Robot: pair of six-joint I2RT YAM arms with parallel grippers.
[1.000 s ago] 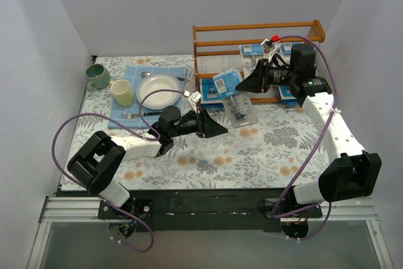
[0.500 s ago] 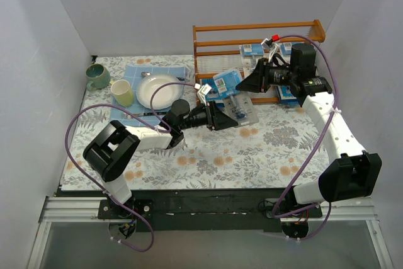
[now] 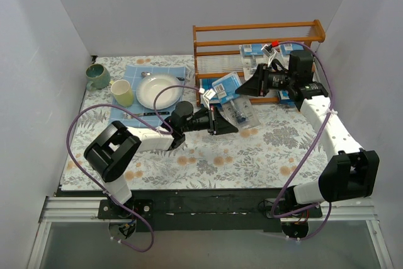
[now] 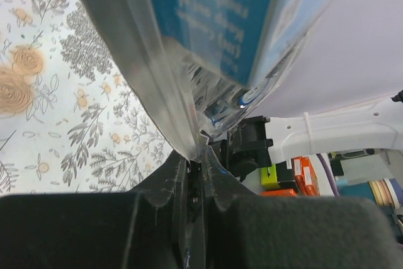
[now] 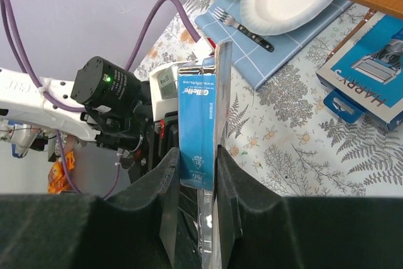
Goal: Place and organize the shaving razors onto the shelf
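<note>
The flowered counter (image 3: 208,155) carries everything. The wooden shelf (image 3: 258,28) stands just behind the right pincer (image 3: 240,88) and well beyond the left pincer (image 3: 228,124).

The right pincer grips a blue razor pack (image 3: 225,85) on edge between its fingers (image 5: 165,187), lifted off the counter in front of the shelf's lower tiers. The left pincer, well above the cloth and just short of the right one, is clamped narrow on the plastic rim of the same razor pack (image 3: 242,110). That pack's far end points towards the shelf.

More razor packs (image 3: 252,50) sit on the shelf behind the right pincer, and another (image 5: 371,86) lies by the shelf's foot, to one side of its fingers. The plate (image 3: 157,91), pale cup (image 3: 123,92) and fork (image 3: 148,113) lie far out beyond the left pincer's wrist, clear of the work.

Judging by this, both arms are in the handover step, the right passing the one pack to the left. Next, the right pincer probably needs to open and let go, leaving the pack to the left one
</note>
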